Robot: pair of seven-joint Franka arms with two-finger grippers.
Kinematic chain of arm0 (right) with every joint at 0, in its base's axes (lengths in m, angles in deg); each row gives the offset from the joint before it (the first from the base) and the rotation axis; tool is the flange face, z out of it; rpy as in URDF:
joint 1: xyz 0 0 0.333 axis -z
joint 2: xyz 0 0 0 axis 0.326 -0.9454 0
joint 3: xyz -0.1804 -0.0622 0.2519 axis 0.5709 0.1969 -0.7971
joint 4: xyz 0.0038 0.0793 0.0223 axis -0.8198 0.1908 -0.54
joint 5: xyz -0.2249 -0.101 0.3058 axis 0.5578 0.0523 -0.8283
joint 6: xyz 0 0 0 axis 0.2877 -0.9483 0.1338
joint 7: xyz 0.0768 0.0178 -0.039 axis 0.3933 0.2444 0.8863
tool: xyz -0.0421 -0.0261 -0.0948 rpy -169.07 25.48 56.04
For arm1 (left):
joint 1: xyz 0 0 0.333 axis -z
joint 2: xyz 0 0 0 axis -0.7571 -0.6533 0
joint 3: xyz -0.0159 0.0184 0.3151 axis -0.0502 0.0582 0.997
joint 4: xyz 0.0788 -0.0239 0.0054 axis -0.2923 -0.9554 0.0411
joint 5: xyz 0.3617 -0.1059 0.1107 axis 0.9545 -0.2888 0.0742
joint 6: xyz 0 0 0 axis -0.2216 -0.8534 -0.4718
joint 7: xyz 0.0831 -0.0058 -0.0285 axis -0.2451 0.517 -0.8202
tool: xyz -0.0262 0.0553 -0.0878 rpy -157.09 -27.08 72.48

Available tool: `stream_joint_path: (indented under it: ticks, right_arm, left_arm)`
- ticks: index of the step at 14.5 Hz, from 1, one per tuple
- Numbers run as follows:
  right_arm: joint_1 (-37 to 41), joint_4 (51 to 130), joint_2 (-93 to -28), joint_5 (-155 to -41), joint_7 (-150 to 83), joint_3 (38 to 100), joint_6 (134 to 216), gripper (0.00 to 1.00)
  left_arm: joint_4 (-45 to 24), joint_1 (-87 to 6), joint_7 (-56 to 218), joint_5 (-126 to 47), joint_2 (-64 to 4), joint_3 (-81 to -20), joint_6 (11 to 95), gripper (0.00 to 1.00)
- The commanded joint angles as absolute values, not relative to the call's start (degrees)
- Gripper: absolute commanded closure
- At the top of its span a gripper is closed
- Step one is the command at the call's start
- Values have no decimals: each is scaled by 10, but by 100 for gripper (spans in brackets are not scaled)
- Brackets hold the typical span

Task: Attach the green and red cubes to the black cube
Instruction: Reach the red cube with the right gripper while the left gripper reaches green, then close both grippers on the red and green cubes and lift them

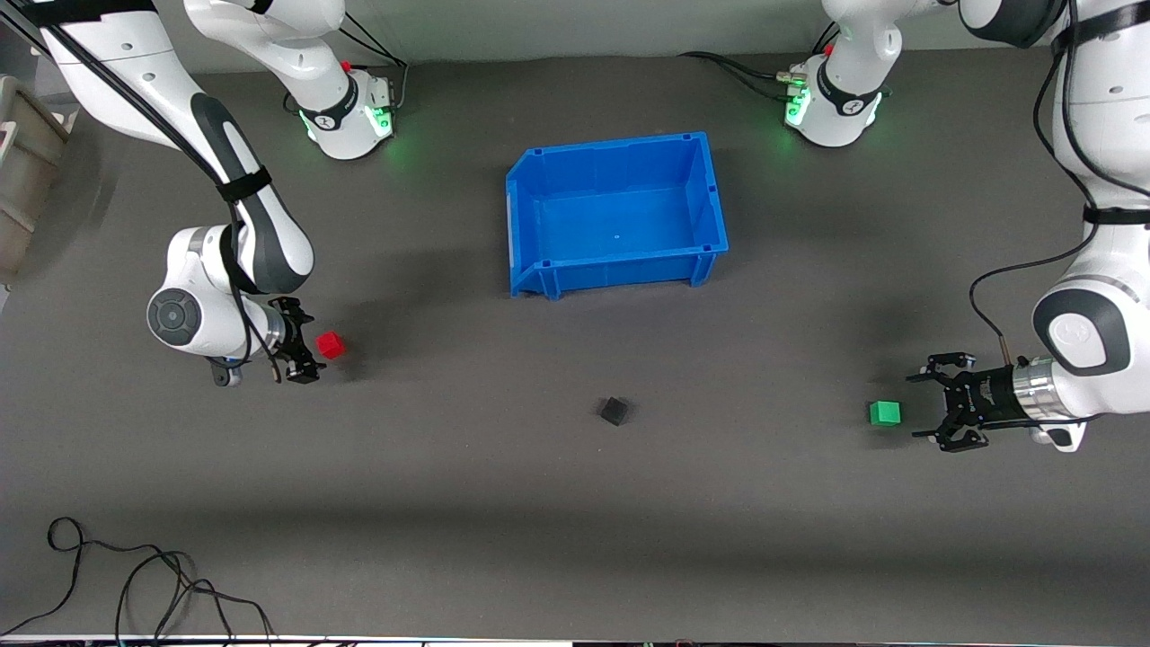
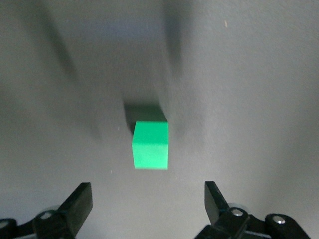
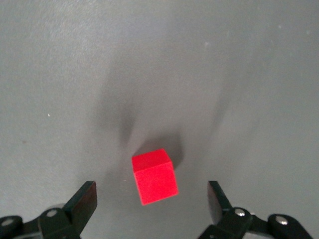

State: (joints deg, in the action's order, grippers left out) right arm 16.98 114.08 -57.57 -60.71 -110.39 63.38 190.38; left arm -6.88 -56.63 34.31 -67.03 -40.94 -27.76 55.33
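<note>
Cubes (image 1: 884, 412) lie before open hands (image 1: 927, 404).

I see the black cube (image 1: 614, 411) on the table, nearer the camera than the blue bin (image 1: 539, 189). Right gripper (image 1: 305, 344) spread wide beside red cube (image 1: 331, 344); left gripper (image 1: 930, 404) spread wide beside green cube (image 1: 884, 412).

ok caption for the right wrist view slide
Open right gripper lined up just short of the small red cube on the grey table.
</note>
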Motion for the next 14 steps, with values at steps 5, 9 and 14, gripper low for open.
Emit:
stream_joint_path:
  ticks: [5, 9, 14]
  right_arm:
    - [139, 1164, -574, -606, -1002, 634, 1914, 11]
    - [138, 1163, -598, -587, -1002, 635, 1941, 12]
    - [143, 1156, -622, -578, -1000, 648, 1976, 12]
  left_arm:
    - [-87, -562, 378, -686, -433, -282, 591, 0]
    - [-104, -562, 388, -686, -434, -283, 607, 0]
    - [-103, -562, 390, -687, -428, -283, 602, 71]
